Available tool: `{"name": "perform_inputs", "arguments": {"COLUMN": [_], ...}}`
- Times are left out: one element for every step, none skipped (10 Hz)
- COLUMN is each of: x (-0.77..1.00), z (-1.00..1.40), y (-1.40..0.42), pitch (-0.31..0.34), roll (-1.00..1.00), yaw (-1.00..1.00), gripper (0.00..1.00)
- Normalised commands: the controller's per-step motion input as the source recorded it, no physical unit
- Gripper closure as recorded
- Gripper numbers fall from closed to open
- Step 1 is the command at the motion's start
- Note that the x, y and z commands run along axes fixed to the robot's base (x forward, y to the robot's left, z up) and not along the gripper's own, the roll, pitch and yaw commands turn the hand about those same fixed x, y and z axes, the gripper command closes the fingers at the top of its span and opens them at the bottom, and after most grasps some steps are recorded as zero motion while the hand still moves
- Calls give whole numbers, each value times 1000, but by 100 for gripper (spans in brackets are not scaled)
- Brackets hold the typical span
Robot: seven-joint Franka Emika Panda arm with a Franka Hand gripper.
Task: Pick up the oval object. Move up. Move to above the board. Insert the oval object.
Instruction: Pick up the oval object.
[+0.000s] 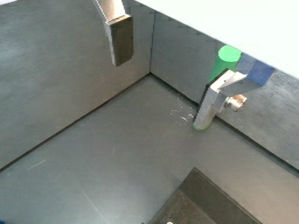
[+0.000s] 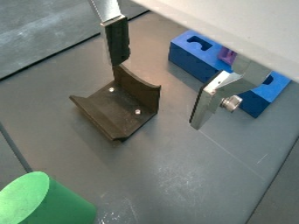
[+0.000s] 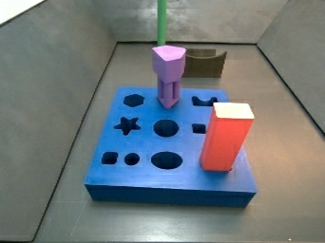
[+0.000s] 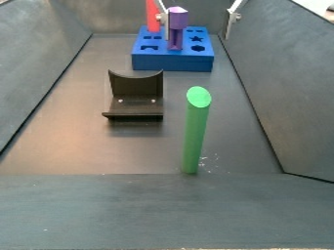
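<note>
Fixture (image 4: 135, 95) stands to left of claw (image 2: 163, 83) and peg (image 4: 194, 131).

Oval object (image 4: 196, 130), bright green peg, stands upright alone on dark floor in foreground. Fixture (image 4: 133, 95), dark L-shaped bracket on base plate, sits behind it and to left, apart. Board (image 4: 174, 50), blue with dark shaped holes, lies at far end, carrying purple peg (image 4: 178, 21) and red block (image 4: 152, 17), both upright. Gripper (image 4: 236, 7) barely visible at top right edge, fingers wide open.

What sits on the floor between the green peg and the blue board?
The fixture stands between the oval object and the board, seen in a side view; gripper is empty.
</note>
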Motion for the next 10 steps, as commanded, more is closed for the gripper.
{"name": "perform_inputs", "arguments": {"x": [-74, -43, 0, 206, 226, 311, 451, 389, 140, 63], "z": [0, 0, -129, -137, -183, -169, -229, -243, -294, -297], "y": [-91, 0, 631, 857, 869, 831, 817, 837, 857, 857], "pitch": [0, 0, 0, 0, -16, 0, 0, 0, 0, 0], "roll": [0, 0, -61, -193, -266, -260, -253, -227, -193, -180], "yaw": [63, 0, -43, 0, 0, 0, 6, 20, 86, 103], "gripper": [0, 0, 0, 0, 0, 0, 0, 0, 0, 0]}}
